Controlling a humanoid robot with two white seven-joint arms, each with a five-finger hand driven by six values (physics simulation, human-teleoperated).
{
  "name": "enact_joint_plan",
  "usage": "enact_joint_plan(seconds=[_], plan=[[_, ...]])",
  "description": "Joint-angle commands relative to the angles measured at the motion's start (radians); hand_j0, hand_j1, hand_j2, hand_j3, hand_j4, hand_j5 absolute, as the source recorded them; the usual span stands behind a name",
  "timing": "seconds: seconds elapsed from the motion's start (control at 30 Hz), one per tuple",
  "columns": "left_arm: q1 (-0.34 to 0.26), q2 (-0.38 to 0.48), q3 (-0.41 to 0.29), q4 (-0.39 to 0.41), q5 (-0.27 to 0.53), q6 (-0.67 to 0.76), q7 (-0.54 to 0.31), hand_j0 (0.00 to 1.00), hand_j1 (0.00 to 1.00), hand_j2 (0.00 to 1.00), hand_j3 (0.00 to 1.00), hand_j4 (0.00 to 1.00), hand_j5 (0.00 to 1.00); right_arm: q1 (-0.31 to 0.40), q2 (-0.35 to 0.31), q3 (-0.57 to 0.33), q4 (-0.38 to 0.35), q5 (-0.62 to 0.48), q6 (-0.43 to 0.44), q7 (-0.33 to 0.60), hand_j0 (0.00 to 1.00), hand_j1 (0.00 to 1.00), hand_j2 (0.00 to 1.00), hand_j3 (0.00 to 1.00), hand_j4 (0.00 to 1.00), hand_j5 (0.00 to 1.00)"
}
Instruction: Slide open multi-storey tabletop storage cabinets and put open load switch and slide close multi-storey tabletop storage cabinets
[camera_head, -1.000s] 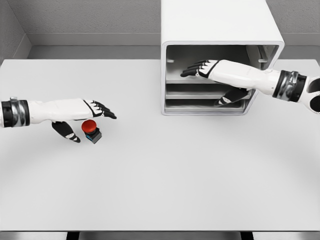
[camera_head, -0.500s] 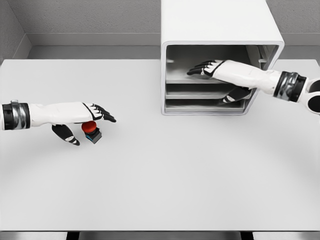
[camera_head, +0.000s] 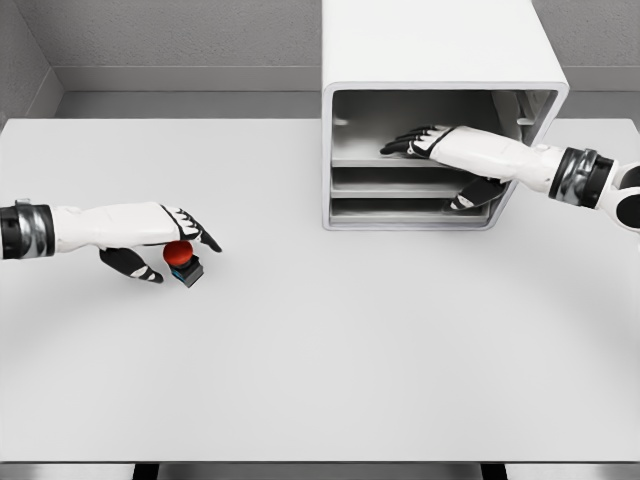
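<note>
Switch (camera_head: 183, 261) tilts, red cap up-left, under left hand (camera_head: 165, 235).

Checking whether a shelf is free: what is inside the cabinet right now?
Inside the cabinet only the right hand shows, fingers spread over the top shelf. Two lower shelves look bare, though the arm hides their right ends.

The left arm comes in level from the left edge, forearm white with a dark wrist band; its robot hand (camera_head: 165, 243) is palm down, fingers extended and slightly drooped, thumb hanging below (black fingertips show); the right arm slants in from the right edge; its robot hand (camera_head: 432, 148) lies flat, fingers straight, thumb hanging lower.
</note>
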Motion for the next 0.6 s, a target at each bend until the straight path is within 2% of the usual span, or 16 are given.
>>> enact_joint_plan(seconds=[0.0,0.17,0.27,0.33,0.57], plan=[[0.0,0.001,0.002,-0.001,0.007,0.001,0.001,0.84,0.84,0.84,0.84,0.84,0.84,0.001,0.001,-0.003,0.007,0.012,0.002,0.0,1.0,1.0,1.0,1.0,1.0,1.0],[-0.002,-0.002,0.002,-0.001,0.007,0.001,0.001,0.83,0.83,0.83,0.83,0.83,0.83,0.008,0.015,-0.001,0.04,0.013,0.002,0.0,1.0,1.0,1.0,1.0,1.0,1.0],[-0.003,0.0,0.002,-0.001,0.007,0.001,0.001,0.76,0.76,0.76,0.76,0.76,0.76,0.008,0.018,-0.001,0.049,0.013,0.002,0.0,1.0,1.0,1.0,1.0,1.0,1.0],[-0.003,0.001,0.002,-0.001,0.005,0.001,0.001,0.73,0.73,0.73,0.73,0.73,0.73,0.014,0.016,-0.001,0.048,0.016,0.002,0.0,1.0,1.0,1.0,1.0,1.0,1.0],[-0.005,-0.007,0.002,-0.001,0.005,0.001,0.001,0.73,0.73,0.73,0.73,0.73,0.73,0.014,-0.001,-0.001,0.019,0.033,0.002,0.001,1.0,1.0,1.0,1.0,1.0,1.0]])
